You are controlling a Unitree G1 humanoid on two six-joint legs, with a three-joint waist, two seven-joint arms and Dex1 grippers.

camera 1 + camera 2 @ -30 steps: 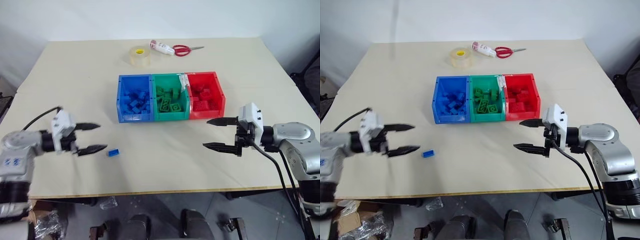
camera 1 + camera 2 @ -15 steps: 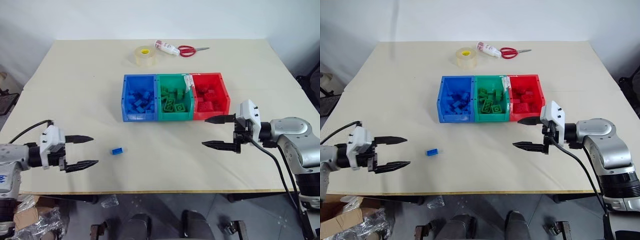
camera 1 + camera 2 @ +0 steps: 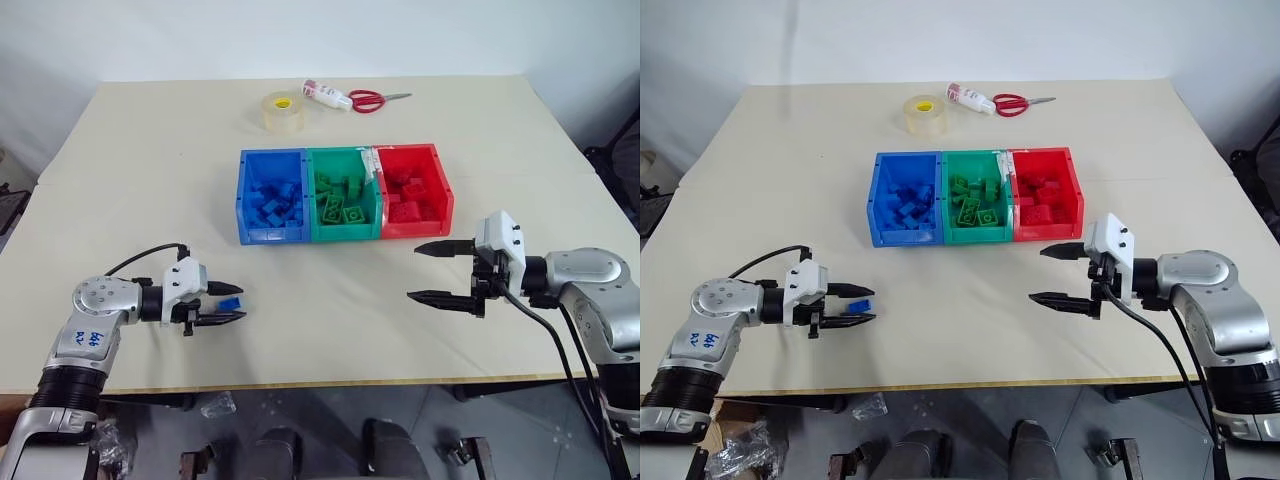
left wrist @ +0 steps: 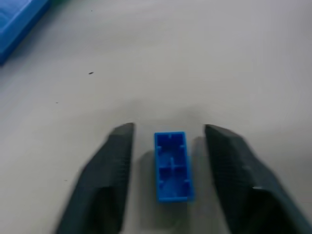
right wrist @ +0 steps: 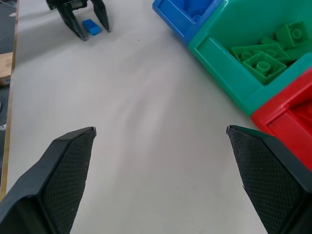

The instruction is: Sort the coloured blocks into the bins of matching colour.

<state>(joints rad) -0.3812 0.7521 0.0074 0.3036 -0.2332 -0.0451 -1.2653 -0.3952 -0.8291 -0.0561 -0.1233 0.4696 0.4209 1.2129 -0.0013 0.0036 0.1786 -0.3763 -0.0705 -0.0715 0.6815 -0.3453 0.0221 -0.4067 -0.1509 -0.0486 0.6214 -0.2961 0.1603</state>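
Two arms reach over the table (image 3: pixel 150 180) from its near corners. The left gripper (image 3: pixel 232 304) hovers near the near-left edge, its jaws partly open on either side of a blue block (image 4: pixel 171 165); the left wrist view shows a gap at each finger, so nothing is gripped. The right gripper (image 3: pixel 428 271) hovers near the red bin (image 3: pixel 433 190), jaws wide and empty. The blue bin (image 3: pixel 243 195) and green bin (image 3: pixel 345 232) hold matching blocks.

A pale beige table (image 3: pixel 150 160) stands against a plain white wall (image 3: pixel 300 35); grey floor (image 3: pixel 320 420) shows below its near edge.
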